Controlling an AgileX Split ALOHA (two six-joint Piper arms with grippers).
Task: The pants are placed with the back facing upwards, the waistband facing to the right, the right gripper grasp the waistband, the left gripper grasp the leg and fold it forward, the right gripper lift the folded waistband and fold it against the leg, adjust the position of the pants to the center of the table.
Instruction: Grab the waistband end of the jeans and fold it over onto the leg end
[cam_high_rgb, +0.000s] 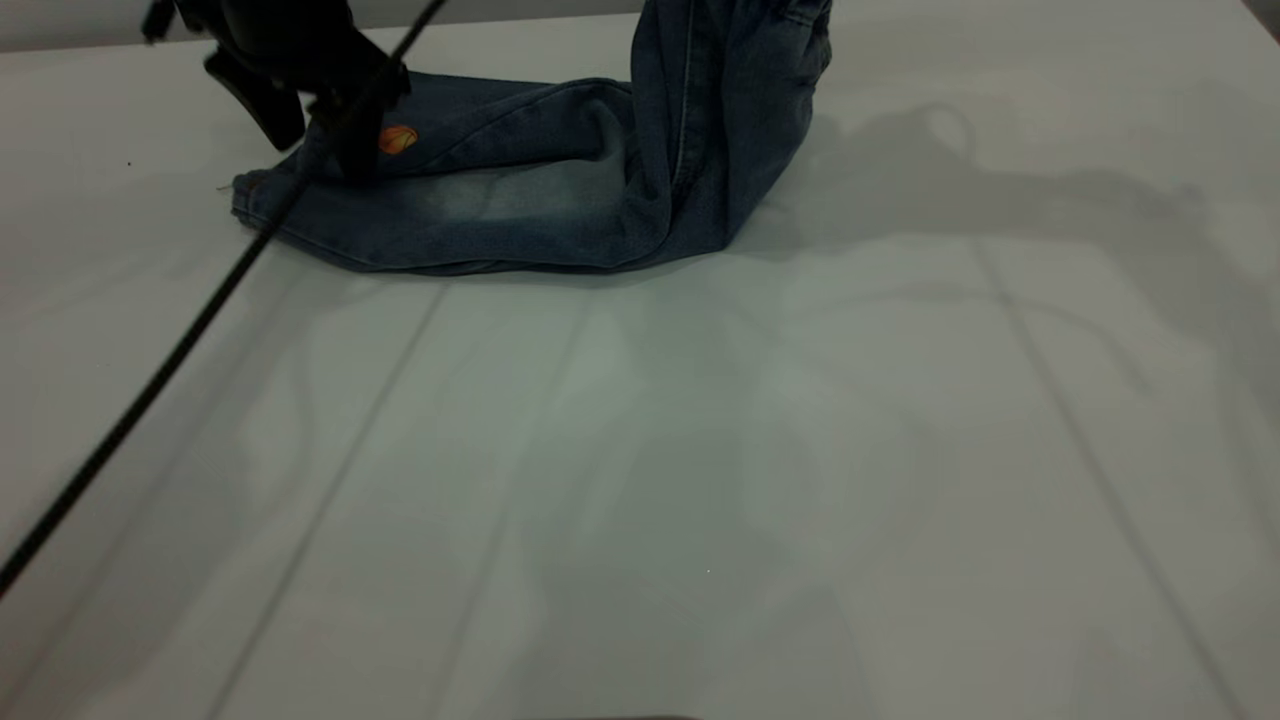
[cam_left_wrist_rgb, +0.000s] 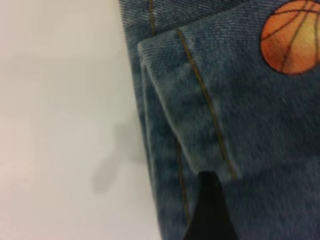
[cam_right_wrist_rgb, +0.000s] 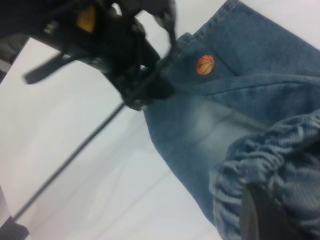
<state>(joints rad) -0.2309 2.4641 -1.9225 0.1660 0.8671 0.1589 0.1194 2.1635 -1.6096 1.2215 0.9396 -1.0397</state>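
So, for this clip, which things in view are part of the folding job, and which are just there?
Part of the job:
- the pants, waistband end lifted off the table
- the printed leg, lying flat
- the left gripper, shut at the leg hem
- the right gripper, shut on the gathered waistband

Just there:
- the left arm's black cable running across the table

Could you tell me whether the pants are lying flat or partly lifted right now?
Partly lifted: the pants rise at the waistband end out of frame, while the leg lies on the table.
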